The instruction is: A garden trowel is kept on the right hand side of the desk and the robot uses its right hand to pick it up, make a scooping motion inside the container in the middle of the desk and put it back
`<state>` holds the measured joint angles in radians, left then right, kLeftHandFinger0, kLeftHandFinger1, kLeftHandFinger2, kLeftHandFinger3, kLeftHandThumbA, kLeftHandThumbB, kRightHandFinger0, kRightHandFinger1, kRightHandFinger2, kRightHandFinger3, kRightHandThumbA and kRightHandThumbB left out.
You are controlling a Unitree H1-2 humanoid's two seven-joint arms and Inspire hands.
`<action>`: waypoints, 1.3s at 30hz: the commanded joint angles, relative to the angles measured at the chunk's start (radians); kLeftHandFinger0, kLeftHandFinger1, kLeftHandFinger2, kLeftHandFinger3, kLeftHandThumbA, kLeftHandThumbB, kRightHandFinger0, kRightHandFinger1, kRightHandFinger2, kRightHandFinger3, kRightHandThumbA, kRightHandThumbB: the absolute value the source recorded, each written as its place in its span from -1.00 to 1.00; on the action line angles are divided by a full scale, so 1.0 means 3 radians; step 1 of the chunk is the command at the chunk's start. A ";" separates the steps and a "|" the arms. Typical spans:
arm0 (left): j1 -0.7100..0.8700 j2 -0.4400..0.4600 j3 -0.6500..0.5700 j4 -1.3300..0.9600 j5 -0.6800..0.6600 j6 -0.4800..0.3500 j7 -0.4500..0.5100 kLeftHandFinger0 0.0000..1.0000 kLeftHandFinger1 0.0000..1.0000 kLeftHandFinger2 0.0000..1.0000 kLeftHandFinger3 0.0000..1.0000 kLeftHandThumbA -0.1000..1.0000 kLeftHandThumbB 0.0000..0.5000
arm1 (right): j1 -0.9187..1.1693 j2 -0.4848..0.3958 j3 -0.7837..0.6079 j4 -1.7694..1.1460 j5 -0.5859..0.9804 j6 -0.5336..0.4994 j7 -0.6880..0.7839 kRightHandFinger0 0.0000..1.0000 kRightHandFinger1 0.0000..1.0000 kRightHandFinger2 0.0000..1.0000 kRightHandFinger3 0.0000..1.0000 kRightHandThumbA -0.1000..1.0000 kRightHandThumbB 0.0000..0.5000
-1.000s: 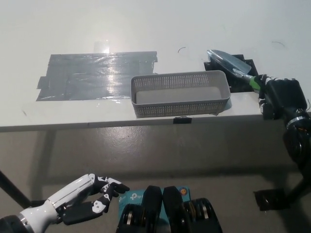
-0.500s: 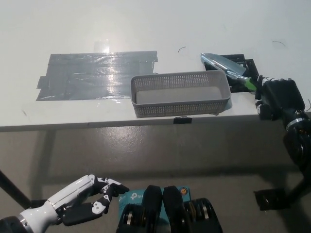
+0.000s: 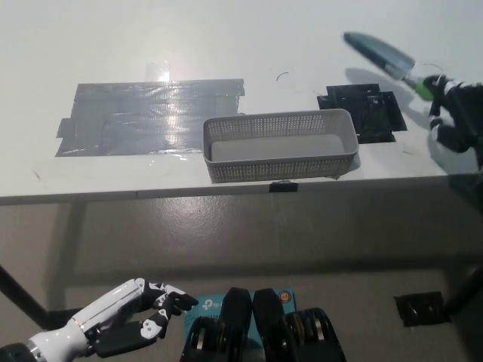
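Since the earlier frames, the trowel (image 3: 385,56) has been carried up and to the right, away from the basket's (image 3: 281,161) right end and the black pad (image 3: 362,113), where its blade was seen half a second ago. It is now held at the upper right of the view, clear of the tabletop (image 3: 226,38), with the grey blade pointed up and to the left and the green handle end at the lower right. A soft shadow of the blade is cast on the tabletop just above the pad. The handle is gripped by the black right hand (image 3: 459,113), whose fingers are closed around it; the hand is partly cut off by the right edge of the picture.

The grey mesh basket is seen at the middle of the tabletop, near the front edge, unmoved and with nothing visible inside. The pad is left uncovered just beside its right end. A patch of grey tape (image 3: 151,117) is stuck to the tabletop to the left of the basket.

The white left hand (image 3: 132,326) is rested low at the lower left, below the tabletop edge, fingers loosely apart and nothing held.
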<state>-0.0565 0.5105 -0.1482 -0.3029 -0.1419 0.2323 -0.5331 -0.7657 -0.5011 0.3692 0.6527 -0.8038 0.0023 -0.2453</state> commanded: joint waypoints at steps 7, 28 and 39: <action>-0.0024 0.0081 0.0036 -0.0016 -0.0042 -0.0092 -0.0063 0.60 0.53 0.46 0.40 1.00 0.99 | -0.0135 -0.0259 -0.0147 -0.0663 0.0055 -0.0130 0.0243 -1.00 -0.93 -0.15 -0.84 -1.00 -0.59; -0.0116 0.0126 0.0062 -0.0034 -0.0057 -0.0019 -0.0080 0.63 0.54 0.45 0.41 1.00 1.00 | 0.0030 -0.1212 0.0028 -0.1022 -0.0563 -0.1318 -0.0242 -1.00 -0.81 0.30 -0.31 -1.00 -0.44; -0.0167 0.0138 0.0059 -0.0009 -0.0059 -0.0056 -0.0099 0.62 0.55 0.44 0.39 1.00 1.00 | -0.0256 -0.1328 0.0264 -0.0801 -0.0682 -0.1574 -0.0473 -1.00 -1.00 -0.06 -0.07 -1.00 -0.58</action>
<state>-0.0865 0.5192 -0.1438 -0.2971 -0.1434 0.2359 -0.5386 -0.7543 -0.8428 0.4381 0.4339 -0.9749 -0.4171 -0.3002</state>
